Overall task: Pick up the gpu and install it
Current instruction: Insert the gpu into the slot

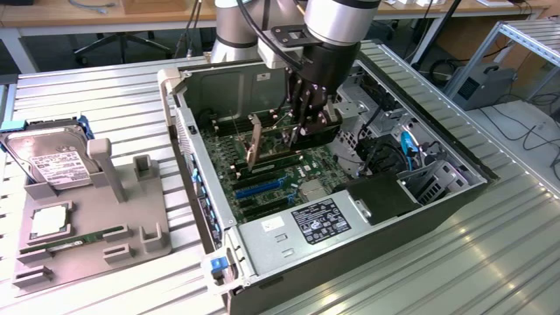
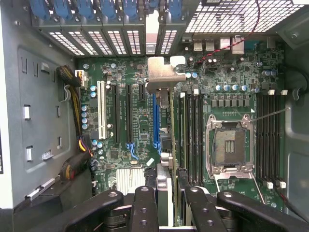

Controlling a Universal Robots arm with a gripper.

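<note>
The gpu (image 1: 282, 146) is a thin dark card with a pale metal bracket (image 1: 254, 140) at one end. It stands on edge inside the open computer case (image 1: 188, 141), low over the green motherboard (image 1: 262, 187). My gripper (image 1: 308, 126) reaches down into the case and is shut on the card's upper edge. In the wrist view the gpu (image 2: 164, 166) runs edge-on away from my gripper (image 2: 166, 203). The black fingers (image 2: 145, 208) sit on either side of the card. Its bracket (image 2: 161, 75) lies near the rear slot openings, over a blue slot (image 2: 156, 121). Whether the card sits in a slot I cannot tell.
A grey holder tray (image 1: 144, 226) at the exterior view's left carries a hard drive (image 1: 52, 161), a processor chip (image 1: 50, 220) and a green memory stick (image 1: 83, 237). Inside the case are the power supply (image 1: 319, 223), loose cables (image 1: 385, 154) and a bare processor socket (image 2: 227, 145).
</note>
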